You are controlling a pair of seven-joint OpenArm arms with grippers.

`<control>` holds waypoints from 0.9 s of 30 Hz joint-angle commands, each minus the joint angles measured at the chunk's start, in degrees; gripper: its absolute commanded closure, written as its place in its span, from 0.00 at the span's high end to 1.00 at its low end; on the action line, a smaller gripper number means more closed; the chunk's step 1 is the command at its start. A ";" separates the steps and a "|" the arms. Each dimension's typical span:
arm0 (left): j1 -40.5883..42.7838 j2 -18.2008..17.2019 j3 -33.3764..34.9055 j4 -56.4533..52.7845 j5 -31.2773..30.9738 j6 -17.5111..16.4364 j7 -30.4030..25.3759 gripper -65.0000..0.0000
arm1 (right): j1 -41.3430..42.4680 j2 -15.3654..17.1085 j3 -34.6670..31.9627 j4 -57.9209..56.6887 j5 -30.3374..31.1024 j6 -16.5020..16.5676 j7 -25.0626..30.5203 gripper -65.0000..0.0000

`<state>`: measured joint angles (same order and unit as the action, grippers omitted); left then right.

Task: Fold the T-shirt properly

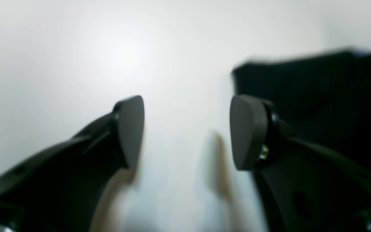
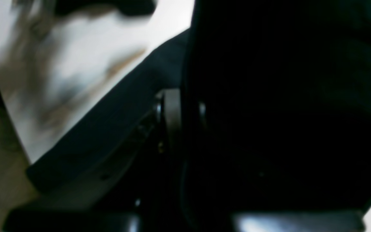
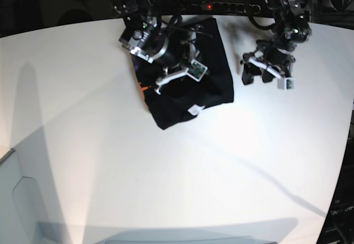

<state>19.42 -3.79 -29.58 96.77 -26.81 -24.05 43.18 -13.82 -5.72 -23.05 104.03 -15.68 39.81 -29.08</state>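
Seemingly one T-shirt (image 3: 213,72), two grippers: right gripper (image 3: 176,77), left gripper (image 3: 260,75)

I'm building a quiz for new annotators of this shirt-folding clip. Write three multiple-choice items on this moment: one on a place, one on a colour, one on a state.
1. Where is the left pincer?
A. Over bare table beside the T-shirt
B. Over the middle of the T-shirt
C. At the table's near edge

2. What colour is the T-shirt?
A. White
B. Black
C. Red

3. How is the right pincer?
A. Wide open above the table
B. Shut on the T-shirt
C. Out of view

Key:
1 A: the base view shows it over the white table, apart from the cloth.
2 B: the cloth is black in all three views.
3 B: the right wrist view shows black cloth pinched between its closed pads.
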 commanded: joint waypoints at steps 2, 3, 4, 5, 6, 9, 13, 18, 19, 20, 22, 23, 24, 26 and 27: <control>1.37 -0.38 0.00 1.21 -0.84 -0.25 -1.29 0.62 | 0.95 -0.75 -0.12 1.51 1.04 0.19 1.78 0.00; 1.99 -0.38 0.09 1.12 -0.84 -0.25 -1.29 0.60 | 1.03 -0.75 -0.12 2.04 1.04 0.19 1.78 0.00; 2.25 -0.30 0.18 0.85 -0.84 -0.25 -1.29 0.56 | 1.03 -0.83 -0.20 2.48 1.04 0.19 1.78 0.00; 2.25 -0.12 0.18 0.50 -0.84 -0.25 -1.29 0.50 | 1.12 -0.92 -0.47 2.92 1.04 0.19 1.78 0.00; 2.16 0.06 0.18 -0.02 -0.84 -0.25 -1.29 0.44 | 1.12 -1.10 -0.47 3.09 0.96 0.19 1.78 0.00; 1.28 0.23 0.18 -0.99 -0.84 -0.17 -1.29 0.17 | 1.74 -1.36 -1.17 3.44 0.96 0.19 1.78 0.00; -0.47 0.14 1.06 -3.72 -0.75 -0.17 -1.29 0.00 | 1.91 -1.54 -3.81 3.09 0.78 0.19 1.78 0.00; -2.32 -0.30 2.90 -7.76 -0.75 -0.17 -1.29 0.00 | 1.91 -1.54 -8.56 2.83 0.78 0.19 1.78 0.00; -2.50 -0.21 2.90 -8.11 -0.75 -0.17 -1.29 0.00 | 1.91 -1.54 -9.70 2.65 0.78 0.19 1.78 0.00; -2.50 -0.12 2.90 -8.20 -0.75 -0.17 -1.29 0.00 | 2.09 -1.54 -10.93 2.57 0.78 0.19 1.78 0.00; -2.50 -0.12 2.90 -8.29 -0.75 -0.17 -1.29 0.00 | 3.23 -1.63 -13.04 2.04 0.78 0.19 1.70 0.00; -2.50 -0.12 2.90 -8.29 -0.75 -0.17 -1.29 0.00 | 3.58 -1.71 -14.01 1.16 0.78 0.19 1.70 0.00; -2.50 -0.12 2.90 -8.20 -0.75 -0.17 -1.29 0.00 | 4.46 -2.24 -14.89 0.19 0.78 0.19 1.70 0.00; -2.41 -0.30 2.90 -7.94 -0.75 -0.17 -1.29 0.00 | 5.78 -2.68 -15.59 -2.18 0.78 0.19 1.61 0.00; -2.15 -0.30 2.81 -7.85 -0.75 -0.17 -1.29 0.00 | 6.57 -2.77 -15.68 -3.32 1.04 0.19 1.52 0.00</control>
<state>16.51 -3.84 -26.87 88.53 -28.75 -24.64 39.81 -7.62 -7.46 -38.33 100.12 -14.76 39.81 -28.16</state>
